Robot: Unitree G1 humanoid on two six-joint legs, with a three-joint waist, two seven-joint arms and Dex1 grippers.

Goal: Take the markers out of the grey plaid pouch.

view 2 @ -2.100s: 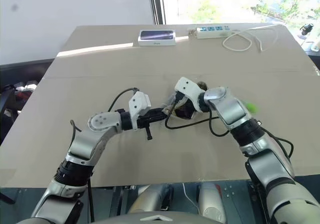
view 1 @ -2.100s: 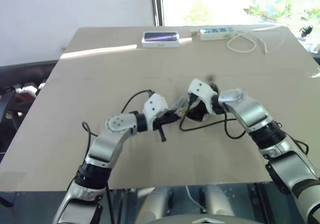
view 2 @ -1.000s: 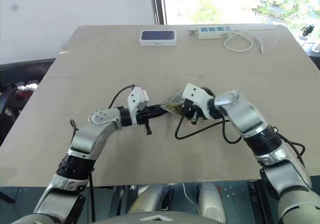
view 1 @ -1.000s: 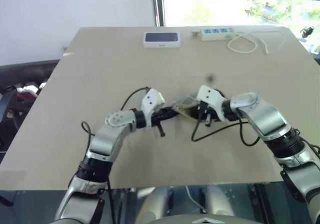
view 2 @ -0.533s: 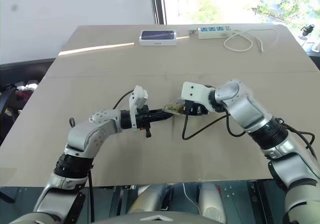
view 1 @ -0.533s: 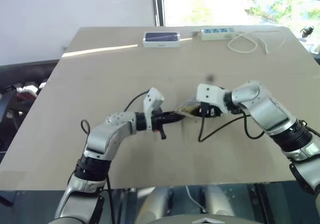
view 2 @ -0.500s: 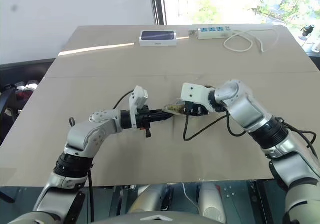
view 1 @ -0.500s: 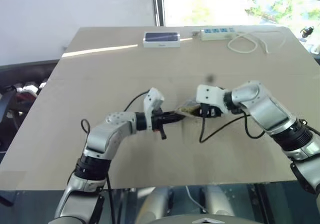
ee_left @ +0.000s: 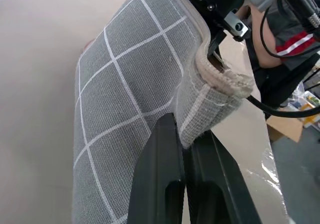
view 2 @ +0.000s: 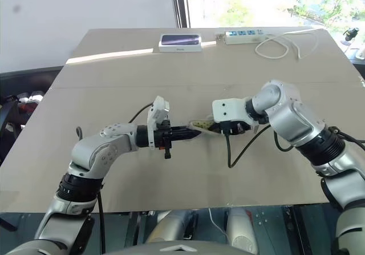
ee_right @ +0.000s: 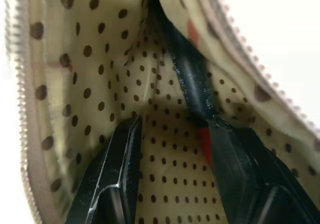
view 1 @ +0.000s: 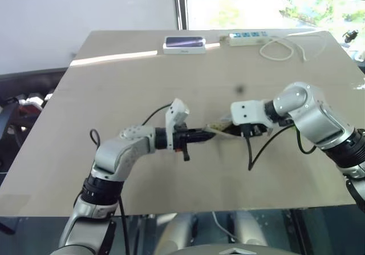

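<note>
The pouch [ee_left: 140, 83] hangs above the middle of the table [view 1: 114, 84], held between my two grippers, its grey fabric crossed by thin pale grid lines. My left gripper [ee_left: 182, 144] is clamped tight on a lower corner of it, both black fingers pressed together over the cloth, with the thick cream seam edge curling just beyond them. From the head views the pouch [view 2: 204, 125] shows as a small pale shape spanning the gap between my left gripper [view 2: 191, 133] and my right gripper [view 2: 223, 128].

My right gripper [ee_right: 172, 144] reaches into the open mouth of the pouch, where the lining is cream with dark dots and the zipper teeth run along both edges. Its two fingers [ee_right: 117, 174] stand parted inside. A marker [ee_right: 187, 83] with a dark barrel lies in the lining, its lower end against the inner face of one finger, with a bit of red showing there. The fingers have not pinched it between them.

Farther out, at the far edge of the table, a white box with a dark top [view 1: 183, 44] sits beside a white power strip [view 1: 248, 36] whose pale cord [view 1: 282, 48] loops across the wood.
</note>
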